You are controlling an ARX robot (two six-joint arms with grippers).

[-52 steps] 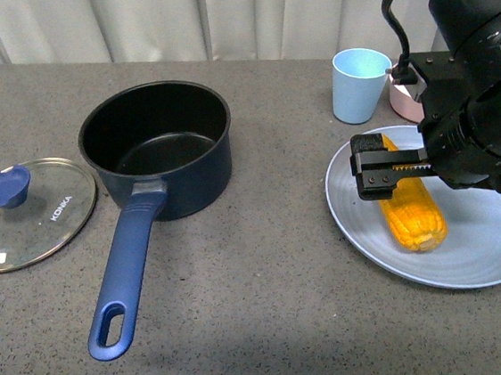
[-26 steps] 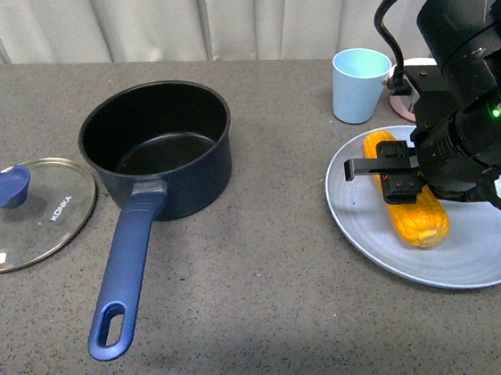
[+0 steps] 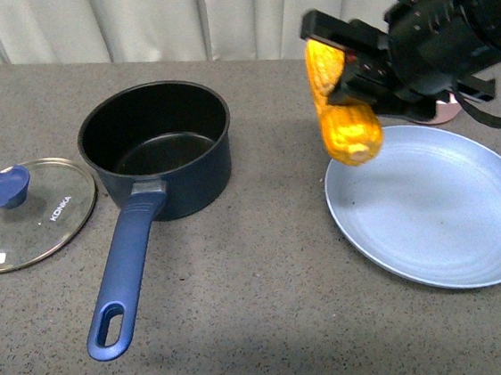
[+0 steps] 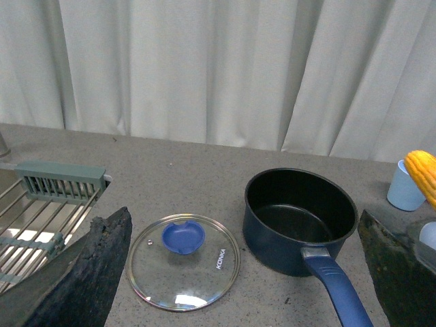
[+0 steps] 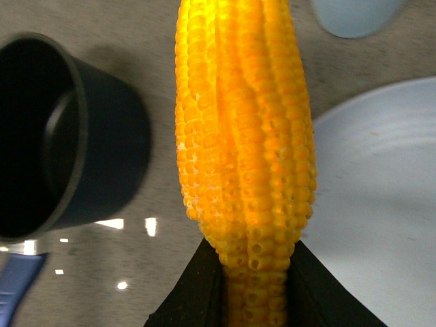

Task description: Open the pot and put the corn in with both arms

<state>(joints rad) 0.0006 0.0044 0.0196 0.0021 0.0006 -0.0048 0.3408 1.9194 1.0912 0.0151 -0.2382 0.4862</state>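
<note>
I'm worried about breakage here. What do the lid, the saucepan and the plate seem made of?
Lid: clear glass with a thin metal rim; the table shows through and it glints. Its blue knob looks plastic or silicone. Saucepan: probably coated metal, smooth navy outside, black inside. Plate: pale blue, satin, faint concentric rings; ceramic or melamine, cannot tell.

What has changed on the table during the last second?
The right pincer took hold of the corn, lifted it off the plate and carried it up and to the left, toward the pot. The corn now hangs in the air beyond the plate's edge. The pot, the lid beside it and the plate stayed in place.
</note>
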